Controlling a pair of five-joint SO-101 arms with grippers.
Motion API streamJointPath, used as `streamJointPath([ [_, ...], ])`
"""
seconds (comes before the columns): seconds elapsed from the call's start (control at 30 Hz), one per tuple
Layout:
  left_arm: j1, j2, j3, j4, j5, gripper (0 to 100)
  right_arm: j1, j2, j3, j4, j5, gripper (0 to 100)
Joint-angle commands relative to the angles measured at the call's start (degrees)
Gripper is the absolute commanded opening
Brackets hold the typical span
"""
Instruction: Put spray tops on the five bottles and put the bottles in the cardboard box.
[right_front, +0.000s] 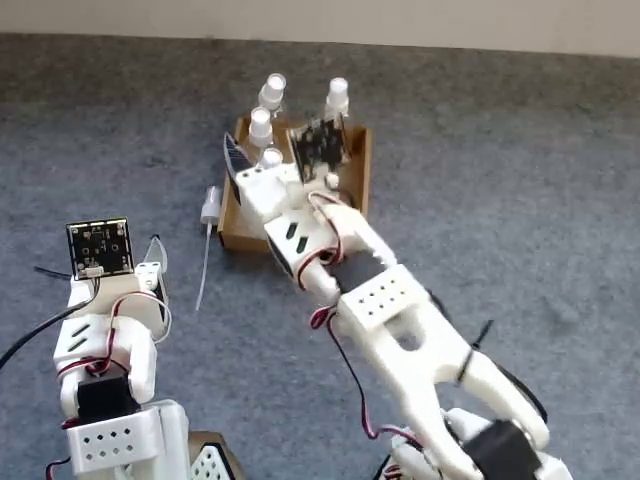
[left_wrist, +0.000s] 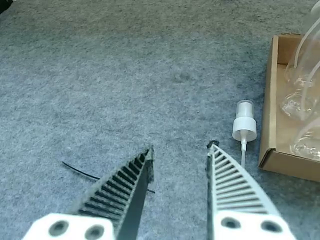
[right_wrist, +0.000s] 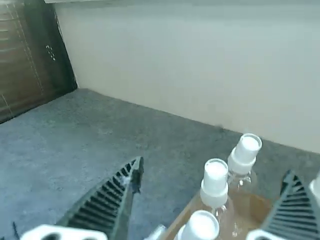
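The cardboard box (right_front: 352, 185) stands on the grey carpet and holds several clear bottles with white spray tops (right_front: 272, 92). My right gripper (right_front: 255, 162) hangs open over the box's left part. Its wrist view looks down on capped bottles (right_wrist: 216, 182) between the spread fingers (right_wrist: 122, 192). A loose spray top (right_front: 210, 205) with its long tube lies on the carpet just left of the box. My left gripper (left_wrist: 181, 148) is open and empty low over the carpet. The loose spray top (left_wrist: 245, 121) lies just ahead of it, beside the box wall (left_wrist: 272, 100).
A short black wire piece (left_wrist: 82, 172) lies on the carpet near my left gripper. The left arm's base (right_front: 110, 400) sits at the front left. The right arm (right_front: 400, 320) stretches diagonally from the front right to the box. A pale wall (right_wrist: 200, 60) is behind.
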Motion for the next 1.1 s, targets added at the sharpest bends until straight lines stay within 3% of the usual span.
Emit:
streamJointPath([
  [0.0, 0.7, -0.7, -0.2, -1.4, 0.1, 17, -0.3, -7.9, -15.3, 38.7, 0.5, 35.0],
  [0.2, 0.7, -0.7, -0.2, -1.4, 0.1, 17, -0.4, -6.2, -31.9, 74.2, 0.6, 35.0],
  [0.43, 0.7, -0.7, -0.2, -1.4, 0.1, 17, -0.4, 1.4, -30.5, 92.7, 8.6, 35.0],
  [0.7, 0.7, -0.7, 0.3, -1.4, 0.1, 17, -0.3, 2.6, -9.6, 84.1, 17.8, 35.0],
  [1.07, 1.0, -0.9, 0.7, -1.4, 0.1, 17, -0.3, 3.1, 6.8, 60.3, 18.4, 35.0],
])
